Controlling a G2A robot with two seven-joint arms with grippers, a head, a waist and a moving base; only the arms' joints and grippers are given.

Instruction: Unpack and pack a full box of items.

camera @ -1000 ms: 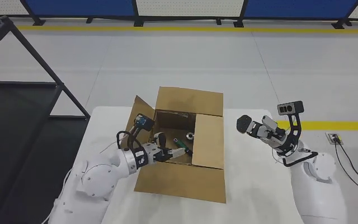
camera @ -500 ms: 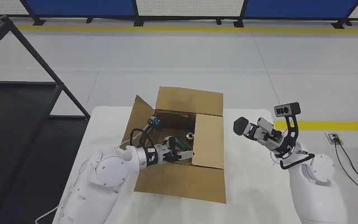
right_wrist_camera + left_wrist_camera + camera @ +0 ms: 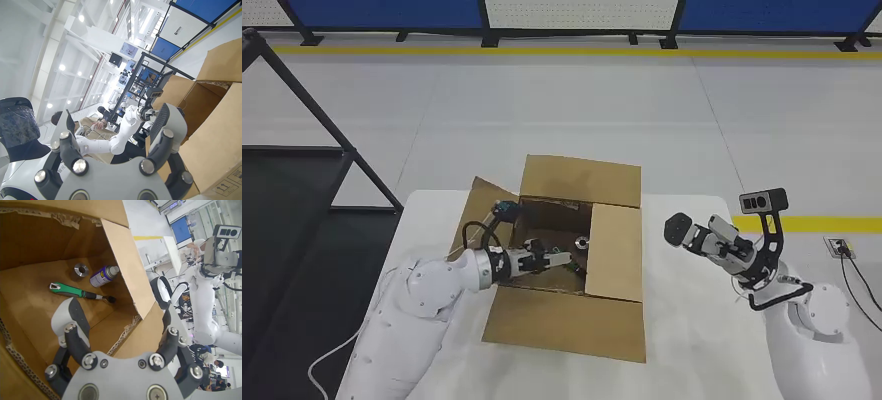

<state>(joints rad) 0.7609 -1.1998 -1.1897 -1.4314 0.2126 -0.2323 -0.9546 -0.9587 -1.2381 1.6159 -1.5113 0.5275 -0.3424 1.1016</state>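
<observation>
Since a second ago your left arm has pushed its wrist further in over the rim of the box [image 3: 580, 180], while the right arm has barely shifted. Now your left gripper [image 3: 116, 309] is held nearly level over the box's opening with its fingers [image 3: 75, 313] apart and nothing between them. Below and ahead of those fingers the screwdriver [image 3: 73, 292] lies flat on the box floor, green handle to one side, dark tip toward the box wall. Its long axis runs roughly along the line joining the two fingers, so you will likely need a wrist turn before closing across the handle. Just beyond it stands a metal cylinder [image 3: 81, 269], and just beside that a spray can [image 3: 103, 275] stands under the inward-folded flap [image 3: 121, 262]. Open floor sits on the handle side; the tip end looks cramped against the wall. Your right gripper [image 3: 116, 113], fingers apart and empty, sits outside the box above the surface [image 3: 692, 330], well apart from these things, so the left is the nearer arm.
</observation>
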